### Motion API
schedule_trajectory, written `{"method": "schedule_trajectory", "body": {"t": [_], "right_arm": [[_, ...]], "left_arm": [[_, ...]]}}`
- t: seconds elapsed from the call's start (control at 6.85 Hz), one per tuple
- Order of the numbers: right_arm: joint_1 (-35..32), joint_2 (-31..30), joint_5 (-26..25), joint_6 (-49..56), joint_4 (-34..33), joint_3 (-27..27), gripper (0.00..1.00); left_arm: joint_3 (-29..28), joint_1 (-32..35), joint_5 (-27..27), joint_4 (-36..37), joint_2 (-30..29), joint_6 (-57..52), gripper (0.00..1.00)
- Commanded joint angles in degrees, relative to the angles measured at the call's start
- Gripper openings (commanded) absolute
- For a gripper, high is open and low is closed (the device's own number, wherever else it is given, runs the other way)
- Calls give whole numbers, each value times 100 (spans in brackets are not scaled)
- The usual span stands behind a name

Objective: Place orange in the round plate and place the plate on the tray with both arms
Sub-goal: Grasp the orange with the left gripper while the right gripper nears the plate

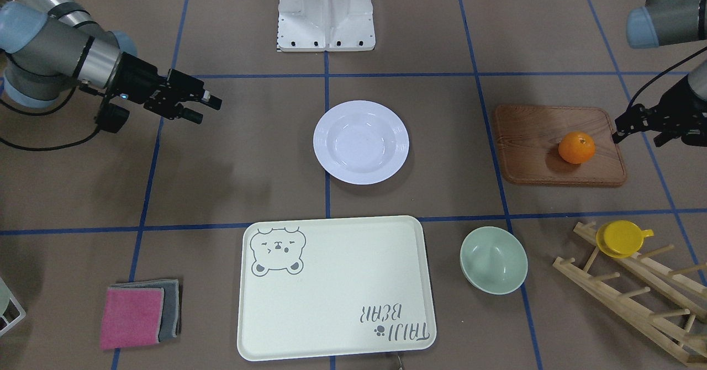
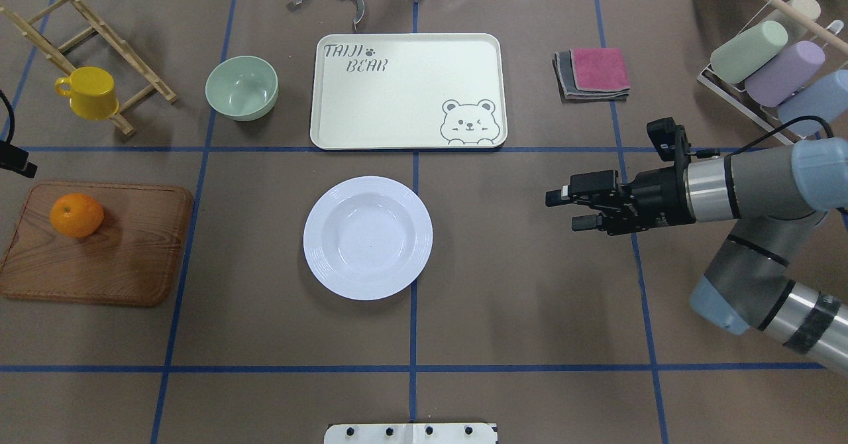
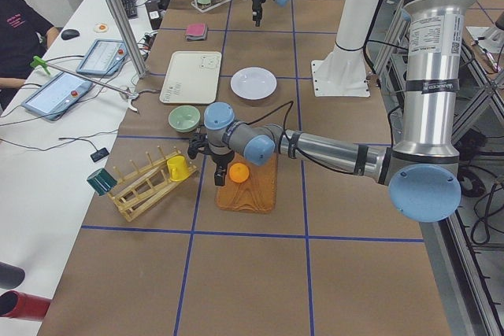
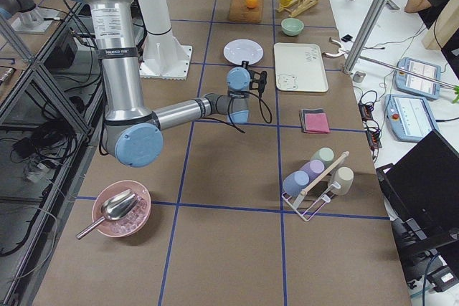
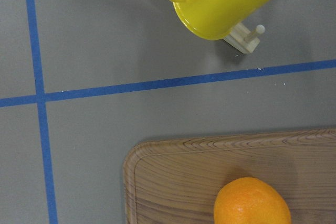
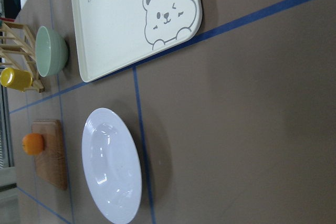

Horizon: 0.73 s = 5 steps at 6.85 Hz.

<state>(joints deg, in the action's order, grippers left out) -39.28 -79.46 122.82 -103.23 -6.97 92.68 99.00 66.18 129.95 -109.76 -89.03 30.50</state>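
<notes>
The orange (image 1: 576,147) (image 2: 77,215) rests on a brown wooden board (image 1: 530,149), and its top shows at the bottom of the left wrist view (image 5: 252,203). My left gripper (image 1: 638,137) hovers just beside the board's outer edge, close to the orange; its fingers look spread, with nothing held. The round plate (image 1: 361,142) (image 2: 368,237) lies empty at the table's middle. The tray (image 1: 337,287) (image 2: 407,93) lies empty beyond it. My right gripper (image 1: 207,109) (image 2: 566,211) is open, above the table and well off to the plate's side, pointing toward it.
A pale green bowl (image 2: 241,88) stands beside the tray. A yellow cup (image 2: 89,93) hangs on a wooden rack (image 1: 635,287) past the board. Folded pink and grey cloths (image 2: 596,73) lie on the tray's other side. A wire rack with pastel cups (image 2: 768,66) is at the far right corner.
</notes>
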Motion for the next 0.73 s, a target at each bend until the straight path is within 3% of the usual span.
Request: {"method": "schedule_trajectory", "body": {"t": [0.0, 0.29, 0.58], "right_arm": [[437, 167, -538, -171, 64, 22, 98], [894, 430, -1143, -171, 56, -13, 96], [958, 641, -1278, -171, -471, 109, 96]], "left_arm": [[-12, -455, -294, -344, 17, 632, 99], [-73, -719, -304, -659, 17, 1123, 99], [-91, -825, -313, -687, 17, 1283, 99]]}}
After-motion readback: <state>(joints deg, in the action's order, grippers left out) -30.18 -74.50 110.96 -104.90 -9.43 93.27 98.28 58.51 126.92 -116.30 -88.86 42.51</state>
